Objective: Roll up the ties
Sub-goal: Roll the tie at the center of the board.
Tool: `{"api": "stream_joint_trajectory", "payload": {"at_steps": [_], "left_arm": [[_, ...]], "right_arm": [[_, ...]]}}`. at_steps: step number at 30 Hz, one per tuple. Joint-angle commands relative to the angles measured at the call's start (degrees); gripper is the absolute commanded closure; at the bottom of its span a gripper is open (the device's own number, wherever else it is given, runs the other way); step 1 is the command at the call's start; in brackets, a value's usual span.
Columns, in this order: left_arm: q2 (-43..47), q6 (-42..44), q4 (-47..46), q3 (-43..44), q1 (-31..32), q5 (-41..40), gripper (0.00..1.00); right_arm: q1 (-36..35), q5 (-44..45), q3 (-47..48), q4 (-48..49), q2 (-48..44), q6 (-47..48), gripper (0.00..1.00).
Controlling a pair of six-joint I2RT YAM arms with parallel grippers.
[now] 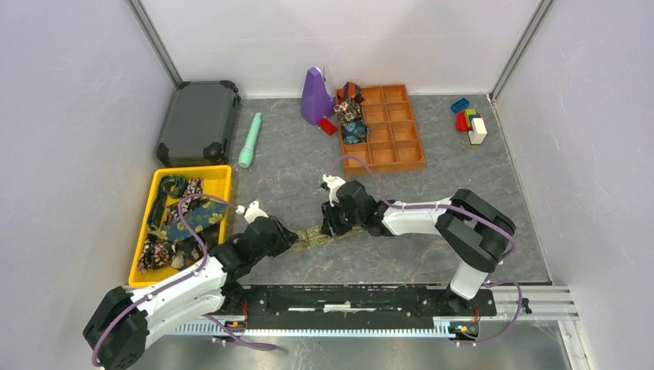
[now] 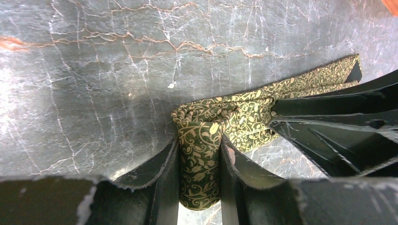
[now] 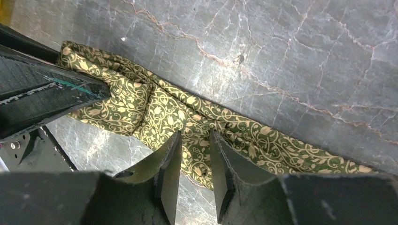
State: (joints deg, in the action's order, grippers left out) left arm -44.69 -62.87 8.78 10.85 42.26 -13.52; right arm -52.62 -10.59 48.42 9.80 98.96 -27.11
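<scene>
An olive-green tie with a gold vine pattern [image 1: 322, 236] lies on the grey marbled table between my two grippers. Its left end is wound into a small coil [image 2: 201, 154]. My left gripper [image 2: 199, 145] is shut on that coil, one finger on each side. From there the tie runs flat and slightly rumpled to the right [image 3: 263, 140]. Over this flat stretch stands my right gripper [image 3: 192, 145], its fingers a little apart and straddling the cloth without pinching it. The left gripper's dark fingers [image 3: 42, 93] show at the left of the right wrist view.
A yellow bin [image 1: 220, 171] at the left holds several loose ties. An orange compartment tray [image 1: 401, 146] at the back holds rolled ties [image 1: 353, 123]. Around it are a purple object [image 1: 315, 96], a teal cylinder [image 1: 250, 141], a dark case [image 1: 199, 122] and toy blocks [image 1: 470, 123].
</scene>
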Motion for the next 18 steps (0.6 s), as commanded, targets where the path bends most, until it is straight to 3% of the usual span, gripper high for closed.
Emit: {"api": "stream_joint_trajectory", "payload": {"at_steps": [1,11,18], "left_arm": [[-1.3,5.3,1.9,2.2,0.3,2.3,0.78],[-4.7,11.0,9.6,8.8,0.5,3.4,0.78],[-9.0,13.5,14.9,14.2,1.2,1.2,0.78]], "right_arm": [[-0.1,2.4,-4.7,0.0,-0.6,-0.2,0.65],[-0.5,5.3,-13.0,2.4,-6.0,-7.3,0.66],[-1.0,6.1,-8.3,-1.9,-9.4,-4.9,0.64]]}}
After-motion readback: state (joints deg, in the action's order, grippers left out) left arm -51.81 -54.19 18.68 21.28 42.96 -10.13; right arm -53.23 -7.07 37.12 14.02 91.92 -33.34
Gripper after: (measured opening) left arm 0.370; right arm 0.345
